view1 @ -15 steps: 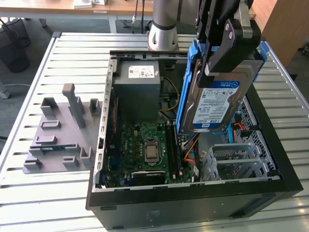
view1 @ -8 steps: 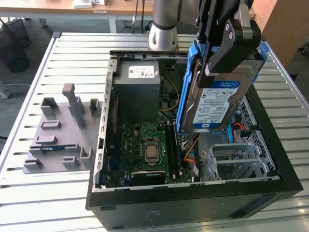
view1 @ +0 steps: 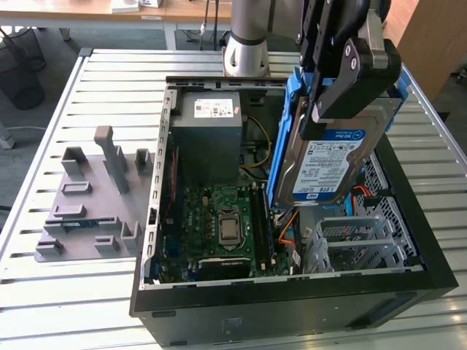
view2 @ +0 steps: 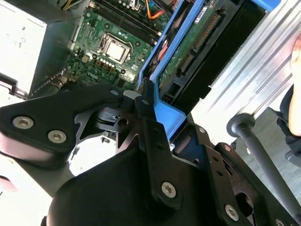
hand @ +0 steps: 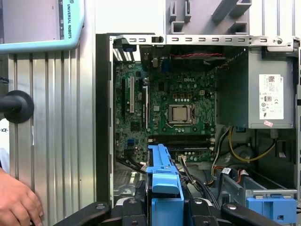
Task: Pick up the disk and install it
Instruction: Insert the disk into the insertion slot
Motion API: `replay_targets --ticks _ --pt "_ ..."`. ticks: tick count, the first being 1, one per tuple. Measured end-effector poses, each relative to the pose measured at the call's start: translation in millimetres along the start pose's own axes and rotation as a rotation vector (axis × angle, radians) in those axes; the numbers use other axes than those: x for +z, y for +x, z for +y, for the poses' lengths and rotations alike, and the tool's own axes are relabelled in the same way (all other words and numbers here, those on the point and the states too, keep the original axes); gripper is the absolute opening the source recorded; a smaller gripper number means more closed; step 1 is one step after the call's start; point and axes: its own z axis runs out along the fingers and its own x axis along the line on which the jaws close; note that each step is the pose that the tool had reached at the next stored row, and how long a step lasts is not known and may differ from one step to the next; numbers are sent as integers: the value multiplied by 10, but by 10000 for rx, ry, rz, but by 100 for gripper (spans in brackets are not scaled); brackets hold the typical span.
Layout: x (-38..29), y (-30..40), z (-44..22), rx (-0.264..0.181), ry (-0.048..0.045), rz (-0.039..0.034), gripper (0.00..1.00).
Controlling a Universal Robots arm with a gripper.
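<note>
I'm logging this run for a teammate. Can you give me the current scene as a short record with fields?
disk: held on edge, tilted, above the open computer case; not seated
end effector: shut on the disk's top
drive cage: inside the case, near the disk's lower end
power supply: inside the case, next to the motherboard
hand: a person's, over the table beside the case
</note>
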Motion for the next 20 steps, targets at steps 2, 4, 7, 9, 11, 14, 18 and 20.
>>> replay_targets --ticks 2,4,7,9,11,14,18,20 --pt "3 9 -25 1 0 -1 36" --pt "5 13 -80 0 -6 0 36" --pt "10 21 -177 1 -20 1 36" --pt "19 36 -224 1 -23 2 36" --pt "35 76 -253 0 -24 3 36" --pt "68 134 -309 2 -24 0 36" --pt "114 187 -413 0 -33 1 36" --pt "136 213 -464 1 -37 1 36"
